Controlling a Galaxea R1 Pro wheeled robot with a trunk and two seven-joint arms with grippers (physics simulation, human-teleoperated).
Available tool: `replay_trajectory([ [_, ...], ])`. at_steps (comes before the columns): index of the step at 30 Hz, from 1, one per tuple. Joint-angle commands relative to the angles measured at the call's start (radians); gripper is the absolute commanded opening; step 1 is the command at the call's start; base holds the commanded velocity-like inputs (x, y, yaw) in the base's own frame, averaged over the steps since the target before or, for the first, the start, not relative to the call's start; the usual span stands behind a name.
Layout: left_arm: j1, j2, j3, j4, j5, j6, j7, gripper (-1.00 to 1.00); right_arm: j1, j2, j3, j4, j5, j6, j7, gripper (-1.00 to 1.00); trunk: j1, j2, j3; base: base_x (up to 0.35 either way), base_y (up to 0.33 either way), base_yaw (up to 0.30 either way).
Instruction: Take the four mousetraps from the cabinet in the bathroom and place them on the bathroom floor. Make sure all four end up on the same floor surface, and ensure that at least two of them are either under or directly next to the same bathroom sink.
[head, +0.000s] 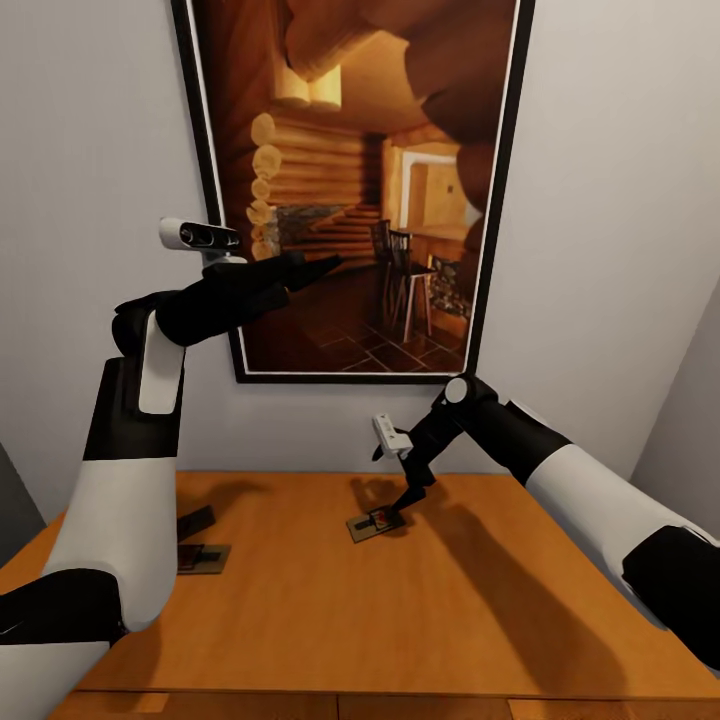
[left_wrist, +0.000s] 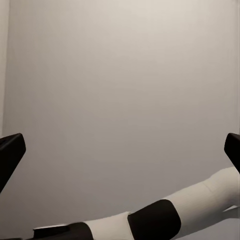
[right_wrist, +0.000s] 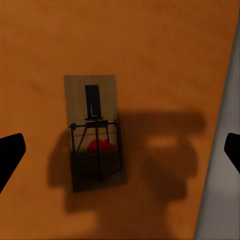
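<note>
1. Nearest the robot, the orange-brown cabinet (head: 330, 620) top spreads wide across the head view, drawer fronts just peeking along its near edge.
2. Over on the left side of that top, two mousetraps: one (head: 203, 558) lying flat beside the white left forearm, another (head: 196, 521) just behind it, tilted and partly hidden by the arm.
3. Mid-top now, a third mousetrap (head: 376, 523) lies flat, and the right gripper (head: 410, 496) hangs right over it, its dark tip close above the trap's far end. Whether it touches, hard to call.
4. From the right wrist view that mousetrap (right_wrist: 95, 132) sits between the fingertips (right_wrist: 10, 152), nearer the left one, which stand wide apart at either edge. A red spot shows under its wire frame, shadow cast alongside.
5. Higher up, the left gripper (head: 318, 266) is raised well clear of the cabinet, pointing at the wall; its wrist view shows the fingertips (left_wrist: 11, 150) spread wide, holding nothing.
6. Farthest back, a black-framed picture (head: 350, 190) of a log-cabin interior hangs on the pale wall (head: 90, 150).
</note>
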Motion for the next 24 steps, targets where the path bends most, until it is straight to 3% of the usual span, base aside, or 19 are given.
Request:
replay_trajectory([
  [1, -0.001, -0.001, 0.001, 0.0, 0.002, 0.009, -0.003, 1.0, -0.001, 0.0, 0.002, -0.002, 0.001, 0.01, 0.002, 1.0, 0.004, -0.008, -0.004, 0.0, 0.0, 0.0],
  [9, 0.0, 0.0, 0.001, 0.0, 0.007, 0.009, -0.003, 1.0, -0.001, 0.003, 0.002, -0.001, 0.001, 0.008, 0.002, 1.0, 0.035, -0.064, -0.029, 0.0, 0.0, 0.0],
  [20, 0.001, 0.0, 0.001, 0.0, 0.019, 0.009, -0.003, 1.0, -0.001, 0.011, 0.002, 0.001, 0.002, 0.006, 0.002, 1.0, 0.035, -0.064, -0.029, 0.0, 0.0, 0.0],
  [24, 0.003, 0.001, 0.001, 0.0, 0.02, 0.009, -0.003, 1.0, -0.001, 0.023, 0.003, 0.005, 0.003, 0.005, 0.002, 1.0, 0.046, -0.085, -0.039, 0.0, 0.0, 0.0],
])
